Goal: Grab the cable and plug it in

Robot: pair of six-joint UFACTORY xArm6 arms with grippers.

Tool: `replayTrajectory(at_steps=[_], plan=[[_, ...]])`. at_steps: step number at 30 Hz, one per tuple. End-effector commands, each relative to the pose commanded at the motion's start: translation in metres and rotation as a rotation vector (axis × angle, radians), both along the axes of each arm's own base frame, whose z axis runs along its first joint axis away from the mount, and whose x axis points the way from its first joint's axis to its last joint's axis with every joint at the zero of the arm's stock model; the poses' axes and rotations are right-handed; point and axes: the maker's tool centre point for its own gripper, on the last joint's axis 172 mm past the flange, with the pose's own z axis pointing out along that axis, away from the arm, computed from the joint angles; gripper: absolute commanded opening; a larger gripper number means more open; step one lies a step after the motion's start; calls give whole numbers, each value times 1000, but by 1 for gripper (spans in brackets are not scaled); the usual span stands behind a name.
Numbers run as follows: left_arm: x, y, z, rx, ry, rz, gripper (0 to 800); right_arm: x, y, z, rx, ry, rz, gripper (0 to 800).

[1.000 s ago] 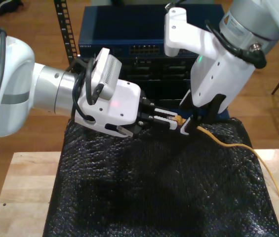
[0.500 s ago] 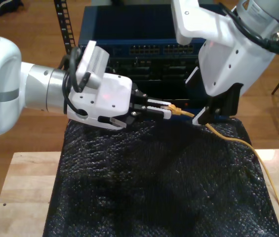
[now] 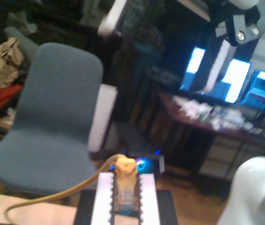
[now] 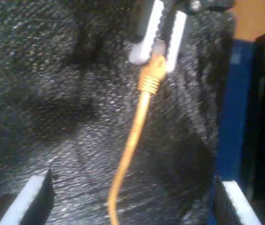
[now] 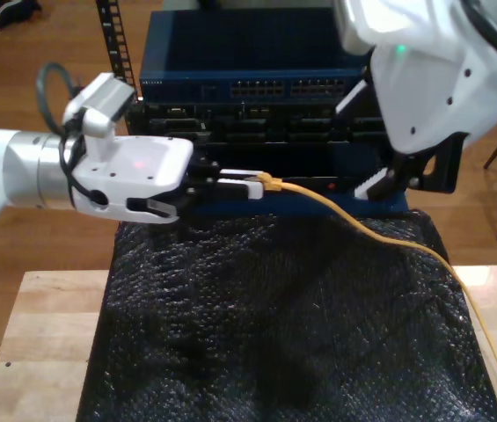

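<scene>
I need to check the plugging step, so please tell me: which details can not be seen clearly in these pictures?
- The clear plug at the tip of the cable: hidden between the fingers of my first gripper in the first wrist view and the exterior view.
- The ports of the blue switch: too small in the exterior view to tell free from occupied.
- The cable's far end: cut off by the exterior view's lower right edge.
- My second gripper: blurred, fingertips cut off.

Both wrist views blurred and dim; exterior view evenly lit.
</scene>
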Motion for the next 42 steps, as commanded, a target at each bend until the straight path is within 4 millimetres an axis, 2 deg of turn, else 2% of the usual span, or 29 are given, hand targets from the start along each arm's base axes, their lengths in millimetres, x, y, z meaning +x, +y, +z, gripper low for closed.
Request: replayTrajectory(at_steps=[3,11,17,21,25,30,37,42], plan=[[-2,6,2,-25,25,-8,3,-4,6,6,39,-62,39,777],[-9,10,5,-80,61,-43,3,-3,14,-4,116,-172,87,758],[0,10,14,-133,73,-17,3,-23,27,3,139,-223,178,743],[2,11,11,-139,109,-20,3,-36,34,14,182,-238,199,741],[-1,11,11,-154,125,-39,3,-44,40,16,200,-238,218,742],[-9,11,16,-177,141,-74,3,-43,41,18,204,-246,217,778],[-22,12,23,-220,161,-131,5,-29,41,24,219,-296,184,781],[-26,12,25,-232,162,-146,5,-28,48,14,223,-302,191,788]])
